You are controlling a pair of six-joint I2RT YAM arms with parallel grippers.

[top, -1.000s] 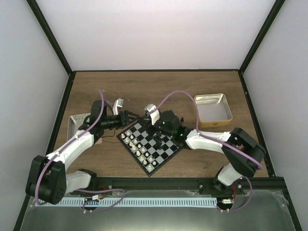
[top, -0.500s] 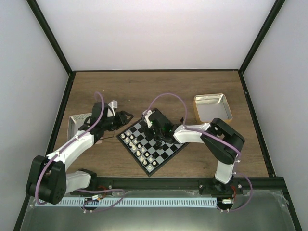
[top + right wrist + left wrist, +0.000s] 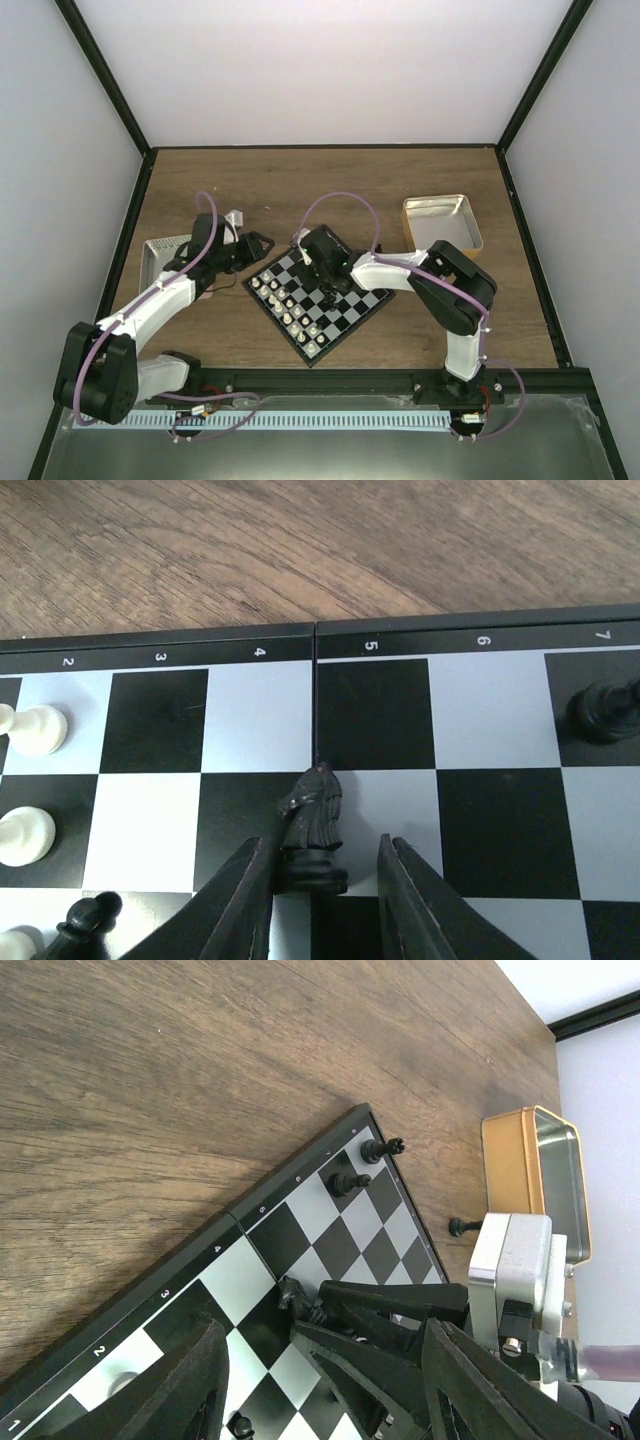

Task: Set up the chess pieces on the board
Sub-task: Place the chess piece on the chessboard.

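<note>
The wooden table (image 3: 300, 190) is carrying the board (image 3: 490, 710). The right gripper (image 3: 325, 900), unclenched, is straddling a black knight (image 3: 313, 815), partly hiding its base; the left gripper (image 3: 320, 1360) is hanging spread.

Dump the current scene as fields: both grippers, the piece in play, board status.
left gripper: open, empty, off the board's far-left edge
right gripper: open, fingers either side of the knight
knight: black, lying on its side, on the seam between squares
board: partly set up
white pieces: two rows along the near-left side
black pieces: few placed; two by the far corner
</note>
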